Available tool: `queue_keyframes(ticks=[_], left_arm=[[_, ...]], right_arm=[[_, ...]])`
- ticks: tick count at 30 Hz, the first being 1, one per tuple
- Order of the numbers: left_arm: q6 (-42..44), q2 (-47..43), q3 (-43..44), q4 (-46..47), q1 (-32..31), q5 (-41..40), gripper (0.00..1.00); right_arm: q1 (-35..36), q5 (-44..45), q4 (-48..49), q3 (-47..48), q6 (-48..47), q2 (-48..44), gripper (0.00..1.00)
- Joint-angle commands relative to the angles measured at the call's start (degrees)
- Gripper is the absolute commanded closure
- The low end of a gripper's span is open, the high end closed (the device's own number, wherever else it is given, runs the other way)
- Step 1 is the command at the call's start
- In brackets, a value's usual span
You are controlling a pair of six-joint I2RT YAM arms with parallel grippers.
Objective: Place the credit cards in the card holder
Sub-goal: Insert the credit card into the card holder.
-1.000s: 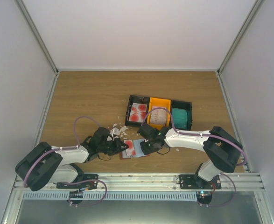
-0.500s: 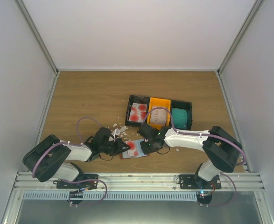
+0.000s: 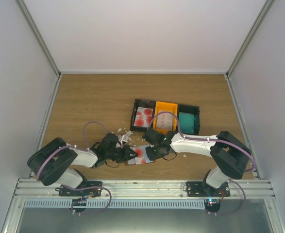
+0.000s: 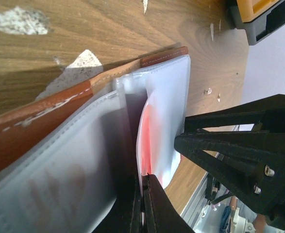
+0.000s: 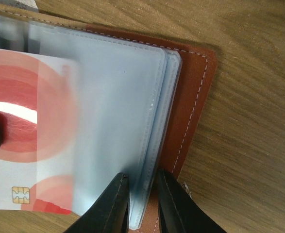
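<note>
Status: early stage. One credit card [image 5: 30, 121], glossy white plastic with red blotches and a gold chip, appears to be part-way inside a frosted pale-blue sleeve [image 5: 118, 111] of the card holder [image 5: 191, 97]. The holder lies open on the wood-grain surface [image 3: 93, 102] at 6 o'clock of the trays [image 3: 165, 103].

The left claw [image 4: 142, 208], at the holder's 9 o'clock, is clenched on the card's thin edge. The right claw [image 5: 141, 204], at 3 o'clock, rests part-open at the flexible sleeve edges above the stitched brown leather.

Outstanding: seat this card. Red-blotched, beige and teal stacks lie in the rigid trays, not yet loaded.
</note>
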Motion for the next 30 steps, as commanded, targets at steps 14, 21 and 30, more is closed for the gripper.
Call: queue_keyframes(ticks=[14,21,30], left_arm=[[2.27,3.85,2.37,-0.91,-3.67,-9.98,0.98],[3.96,7.36,4.48,0.41,-5.33,-6.21,0.95],[6.15,5.57,5.80,-3.59,-5.67,-5.73,0.82]], right_arm=[[0.80,-3.00,1.68,-1.74,0.70,3.13,0.83],[0.86,-2.96,1.80,-1.82,0.83,2.88,0.83],[0.79,-1.94,1.76,-1.88,1.58,2.27,0.82]])
